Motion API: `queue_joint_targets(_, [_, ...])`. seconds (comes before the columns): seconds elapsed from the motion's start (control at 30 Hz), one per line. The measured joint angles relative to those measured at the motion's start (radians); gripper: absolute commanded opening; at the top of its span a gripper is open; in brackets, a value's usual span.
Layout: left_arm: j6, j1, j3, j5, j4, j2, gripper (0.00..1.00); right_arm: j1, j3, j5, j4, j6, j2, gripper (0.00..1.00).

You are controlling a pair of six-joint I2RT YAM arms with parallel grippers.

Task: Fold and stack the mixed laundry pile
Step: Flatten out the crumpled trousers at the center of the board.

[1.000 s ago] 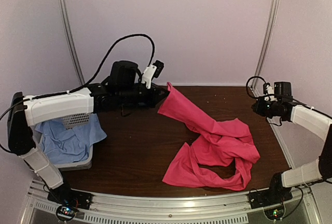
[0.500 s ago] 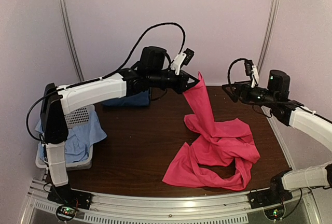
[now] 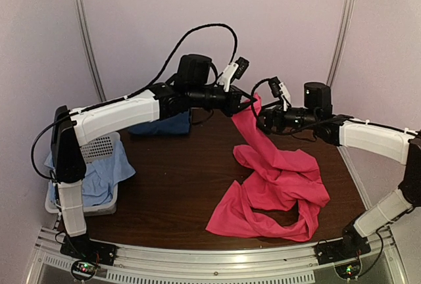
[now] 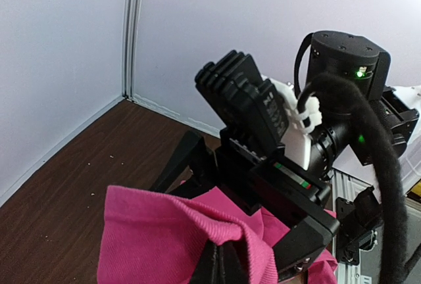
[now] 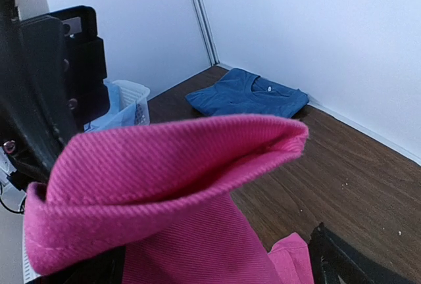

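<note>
The magenta-pink shirt (image 3: 279,182) lies crumpled on the right half of the table, with one edge pulled up into the air. My left gripper (image 3: 248,103) is shut on that raised edge; in the left wrist view the fingertips (image 4: 227,261) pinch a fold of the shirt (image 4: 164,238). My right gripper (image 3: 262,121) faces it from the right, open, its fingers (image 5: 339,258) standing either side of the hanging shirt fold (image 5: 177,159) without closing. The dark blue T-shirt (image 3: 164,126) lies folded at the back left. The pale light-blue cloth (image 3: 92,175) sits in the basket.
A white slotted basket (image 3: 99,149) stands at the table's left edge, also seen in the right wrist view as the basket (image 5: 131,93) beside the folded T-shirt (image 5: 250,93). Pale walls close the back and sides. A black cable loops over the left arm.
My left gripper has carried the shirt's edge up and to the right. The right arm has swung in from the right edge, and its jaws have opened around the raised fold.
</note>
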Motion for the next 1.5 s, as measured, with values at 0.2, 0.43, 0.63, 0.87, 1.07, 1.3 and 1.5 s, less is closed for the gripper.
queue_joint_targets(0.2, [-0.016,0.021,0.0,-0.019,-0.009,0.0,0.0,0.0,-0.044,-0.016,-0.015,0.005,-0.071,1.0])
queue_joint_targets(0.43, [-0.016,0.047,0.001,-0.027,-0.019,0.0,0.0,0.002,-0.056,0.035,-0.059,0.006,-0.194,1.0])
queue_joint_targets(0.63, [-0.016,0.047,0.018,-0.026,-0.029,0.001,0.0,0.018,-0.016,0.082,-0.093,0.018,-0.127,0.98])
queue_joint_targets(0.87, [-0.018,0.047,0.037,-0.014,-0.025,0.001,0.18,0.046,0.037,0.187,-0.115,0.016,-0.008,0.0])
queue_joint_targets(1.07, [-0.074,0.066,-0.007,-0.066,0.013,-0.007,0.71,0.026,0.058,0.36,-0.159,0.016,-0.004,0.0])
queue_joint_targets(1.3, [-0.132,0.159,-0.188,-0.114,0.05,0.049,0.82,-0.208,0.056,0.648,-0.257,0.018,-0.148,0.0])
queue_joint_targets(1.5, [-0.201,0.156,-0.185,-0.124,0.056,0.241,0.96,-0.343,0.05,0.814,-0.303,0.037,-0.283,0.0])
